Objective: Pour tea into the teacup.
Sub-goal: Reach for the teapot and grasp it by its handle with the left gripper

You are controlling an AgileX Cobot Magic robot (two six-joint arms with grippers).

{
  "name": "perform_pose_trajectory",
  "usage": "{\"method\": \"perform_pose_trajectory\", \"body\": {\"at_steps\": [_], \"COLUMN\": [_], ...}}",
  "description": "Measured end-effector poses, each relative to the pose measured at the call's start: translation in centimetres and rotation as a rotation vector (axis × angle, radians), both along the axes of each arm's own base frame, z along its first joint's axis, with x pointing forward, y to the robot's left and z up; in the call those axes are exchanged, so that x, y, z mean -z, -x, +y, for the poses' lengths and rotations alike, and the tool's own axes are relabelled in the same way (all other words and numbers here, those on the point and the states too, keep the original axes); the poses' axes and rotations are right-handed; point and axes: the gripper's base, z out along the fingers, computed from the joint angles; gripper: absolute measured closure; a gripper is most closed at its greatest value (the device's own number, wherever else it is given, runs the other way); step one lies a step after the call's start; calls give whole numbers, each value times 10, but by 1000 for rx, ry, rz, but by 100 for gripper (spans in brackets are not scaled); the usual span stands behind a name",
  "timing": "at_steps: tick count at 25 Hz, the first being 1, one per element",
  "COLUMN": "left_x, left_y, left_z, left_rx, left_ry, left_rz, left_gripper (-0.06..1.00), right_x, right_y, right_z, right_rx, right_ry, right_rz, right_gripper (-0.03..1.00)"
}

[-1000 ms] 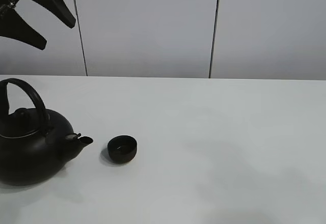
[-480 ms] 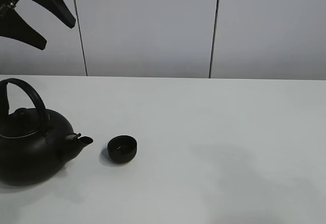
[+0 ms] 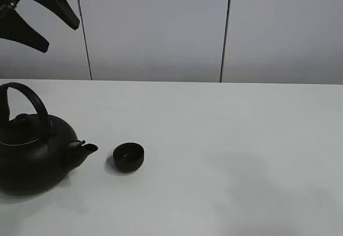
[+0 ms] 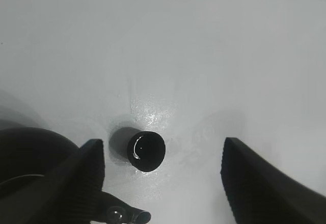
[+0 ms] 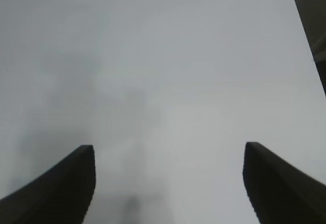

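Exterior high: teapot (image 3: 32,161) just beside teacup (image 3: 128,157).

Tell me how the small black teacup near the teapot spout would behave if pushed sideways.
The teacup is low and wide, so it would probably slide on the smooth white table rather than tip. It looks small, so likely light. A glint inside may be liquid that could slosh out.
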Motion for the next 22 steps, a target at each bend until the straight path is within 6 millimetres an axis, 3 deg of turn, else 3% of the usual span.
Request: {"method": "perform_pose_trajectory", "body": {"at_steps": [18, 22], "left_x": [-5, -27], "left_y": [-14, -7], "left_z": [5, 8], "left_rx": [-84, 6], "left_ry": [-32, -106], "left_rz": [-157, -330], "left_gripper": [47, 43], "right_x": [0, 0], "right_y": [0, 0], "right_z": [0, 0], "right_rx": [0, 0], "right_ry": [1, 1], "right_rz": [0, 0], "right_gripper": [42, 42]}}
